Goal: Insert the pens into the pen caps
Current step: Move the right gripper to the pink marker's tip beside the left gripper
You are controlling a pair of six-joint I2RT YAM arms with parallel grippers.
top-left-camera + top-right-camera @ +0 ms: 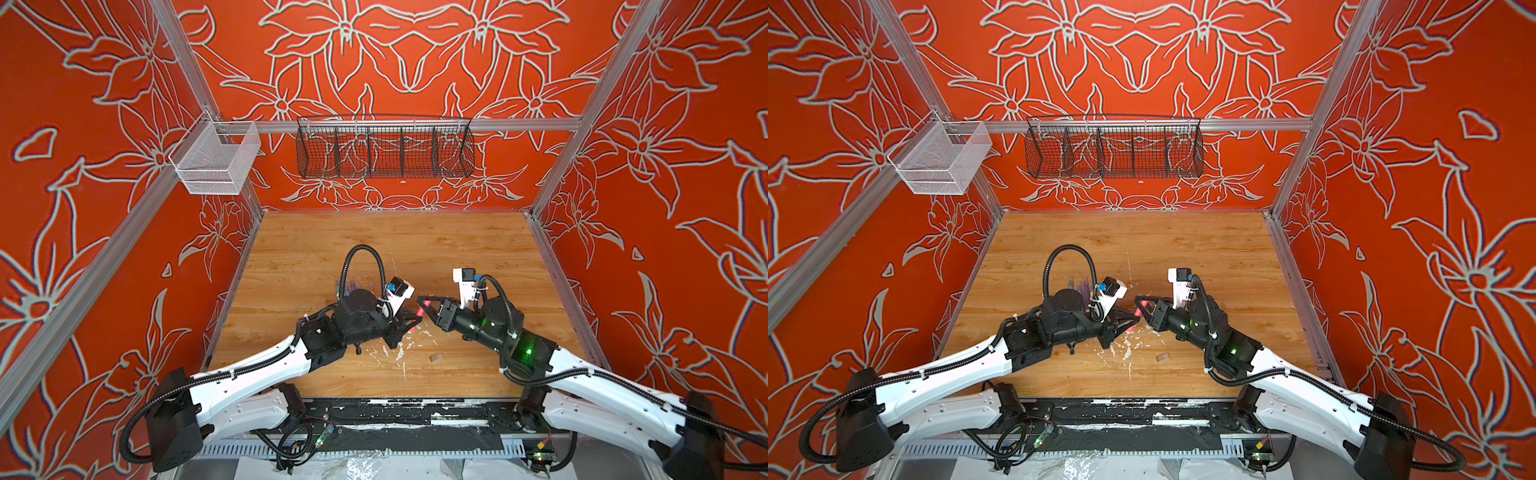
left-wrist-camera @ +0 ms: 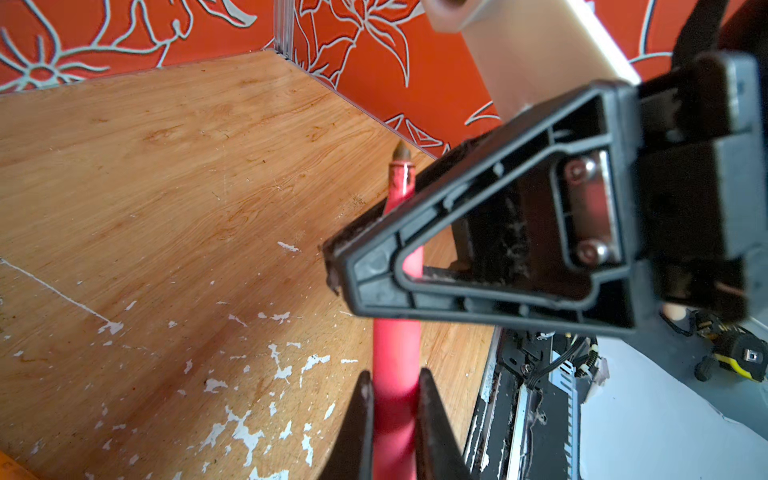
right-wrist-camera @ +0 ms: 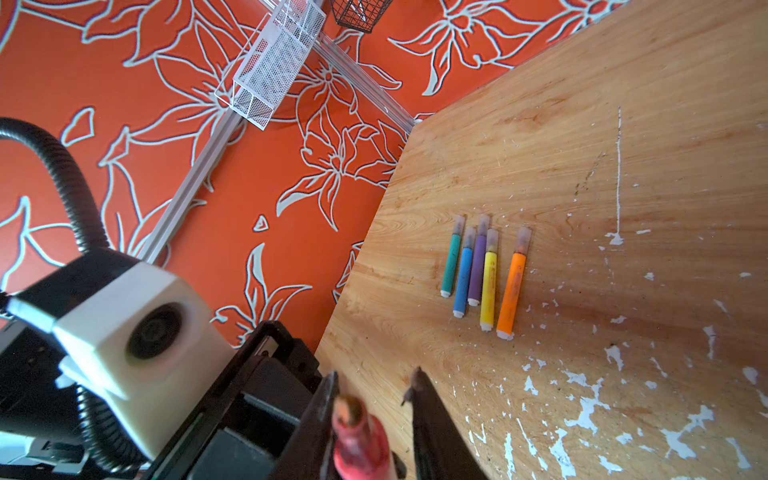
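Left gripper clamped tight on the pink pen, barrel sticking straight out past its fingertips, bare brownish point at the far end. Left wrist view shows the right gripper's ribbed finger crossing in front of the barrel partway along, but not whether it pinches. Right wrist view settles that: right gripper jaws part-way apart around the pen's front end, pen lying against one finger, clear gap to the opposite one, so not clamped. Only this view gives the rest clean: green pen, blue pen, purple pen, yellow pen and orange pen side by side on the table, well ahead of the right fingertips, each wearing a clear pen cap. In both top views that row is mostly hidden behind the left arm; they show the grippers meeting tip to tip, plus one loose pen cap on the table near the right gripper, on the arm-base side
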